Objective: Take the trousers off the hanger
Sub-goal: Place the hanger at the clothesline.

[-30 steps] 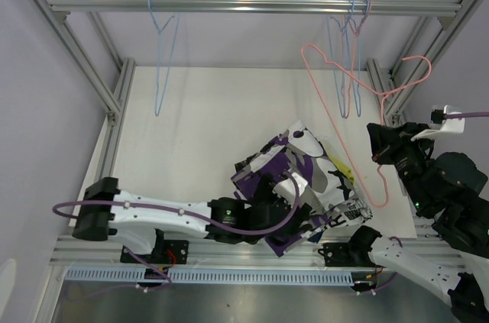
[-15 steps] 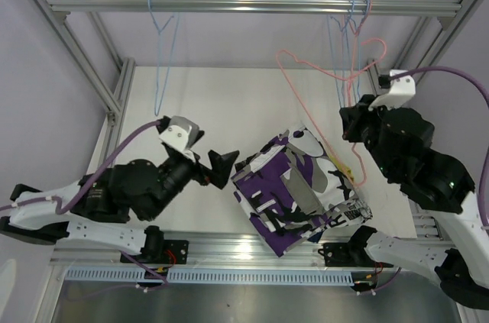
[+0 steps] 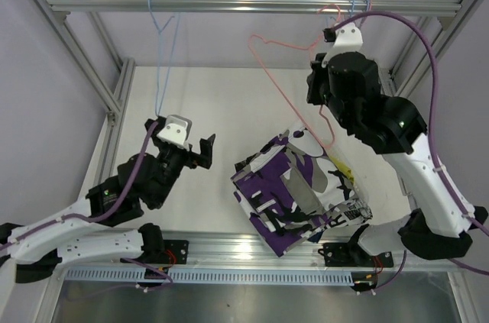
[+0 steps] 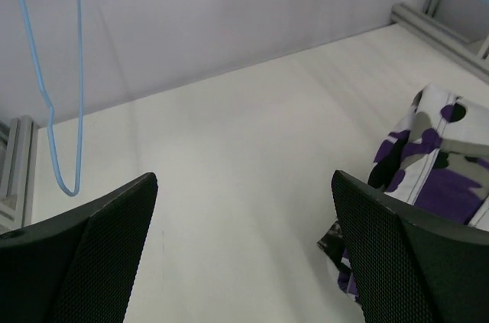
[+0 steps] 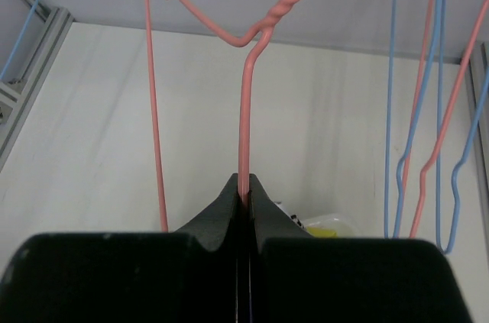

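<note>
The trousers (image 3: 294, 185) lie in a heap on the table, off any hanger. A purple-white-black pair is on top, with a yellow pair (image 3: 345, 174) and a black-and-white splatter pair (image 3: 345, 212) showing at its right edge. My right gripper (image 3: 315, 94) is raised near the top rail and shut on the wire of an empty pink hanger (image 3: 264, 71). The right wrist view shows that wire (image 5: 244, 109) pinched between the closed fingertips (image 5: 244, 195). My left gripper (image 3: 205, 152) hovers open to the left of the heap, with nothing between its pads (image 4: 99, 247). The purple pair (image 4: 435, 163) sits at its right.
An aluminium rail (image 3: 229, 4) crosses the top. One blue hanger (image 3: 164, 56) hangs at its left and also shows in the left wrist view (image 4: 65, 109). Blue and pink hangers (image 3: 355, 56) cluster at its right, close beside the held hanger (image 5: 439, 109). Frame posts flank the table.
My left arm has pulled back from the heap, lifting up and to the left, and stands open. My right arm has carried the pink hanger up and leftward toward the rail.
</note>
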